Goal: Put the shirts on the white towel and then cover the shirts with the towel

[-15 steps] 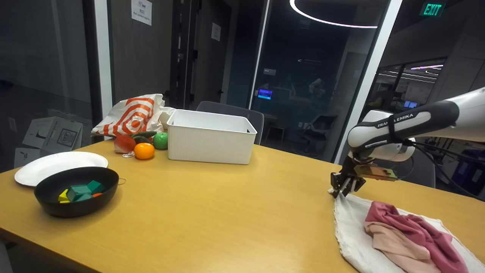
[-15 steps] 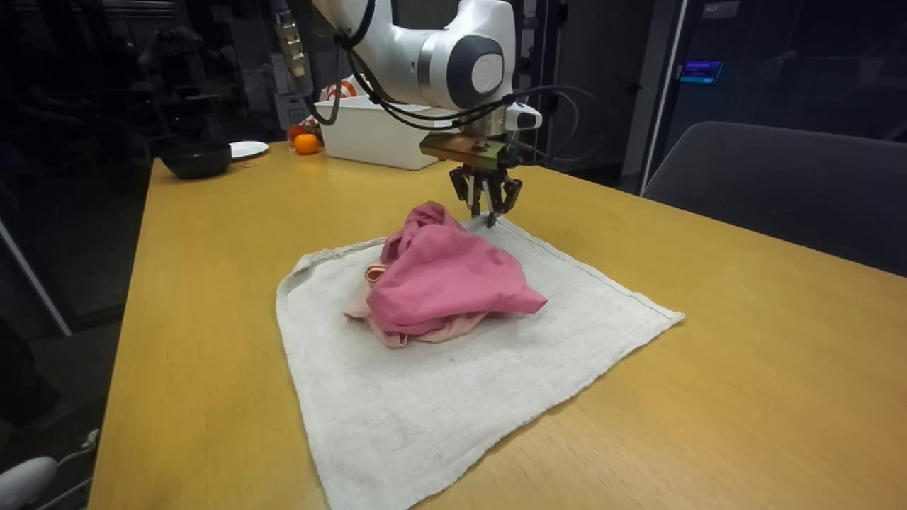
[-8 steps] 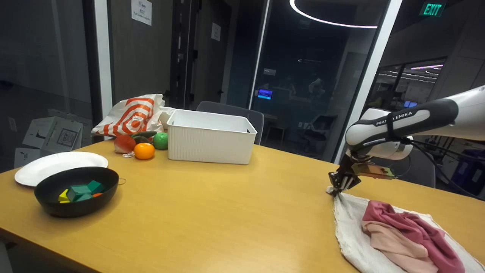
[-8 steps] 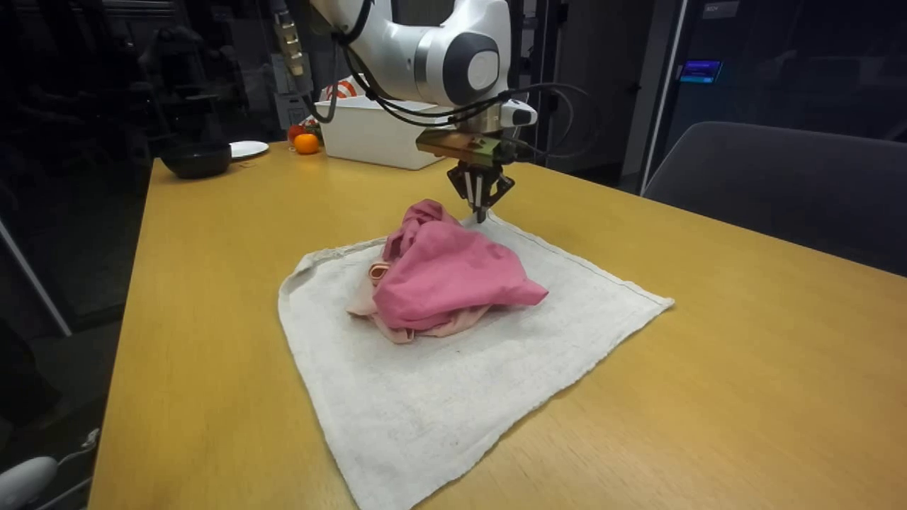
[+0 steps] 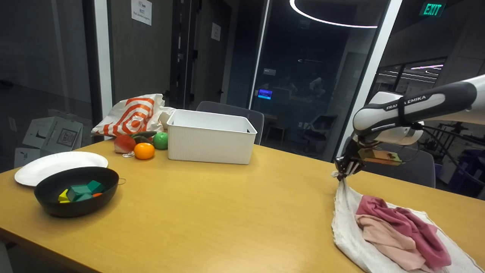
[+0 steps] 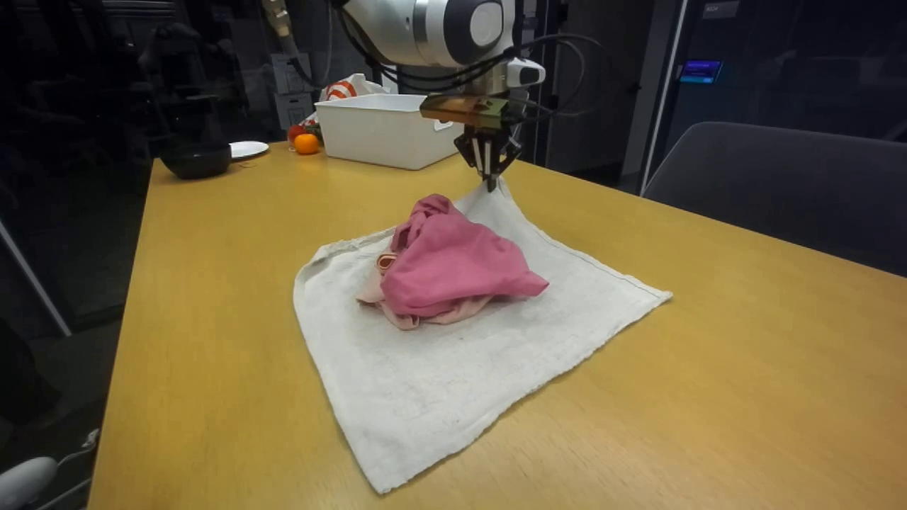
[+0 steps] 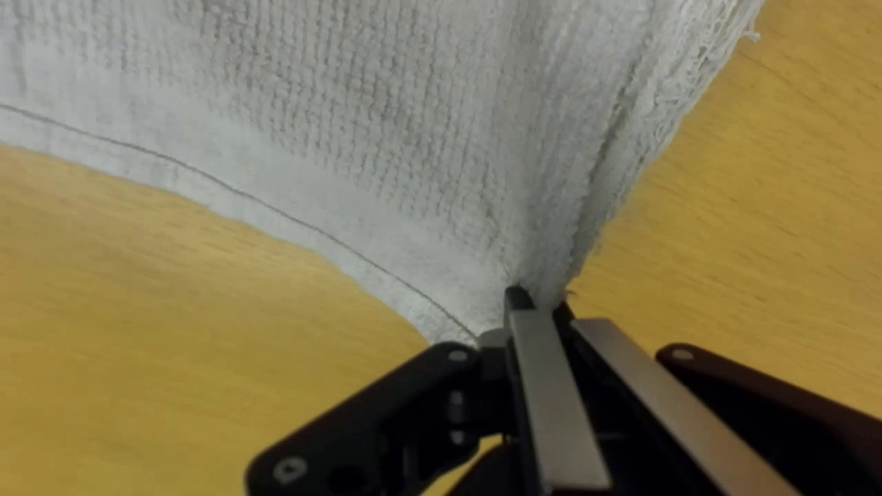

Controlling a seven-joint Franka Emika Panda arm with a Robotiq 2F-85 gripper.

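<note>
Gripper (image 7: 541, 303) clenches the white towel (image 6: 453, 386) by 1 corner, probably best carried high over the heaped shirts (image 6: 457, 265), then laid down slowly

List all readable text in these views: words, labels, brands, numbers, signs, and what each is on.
"EXIT": green sign
"FRAN A EMIKA": robot arm; a black strap crosses the lettering after the N.
Too small or blurred to read: large paper notice, small paper notice, gray plate, blue screen, box print.
No number is legible.
</note>
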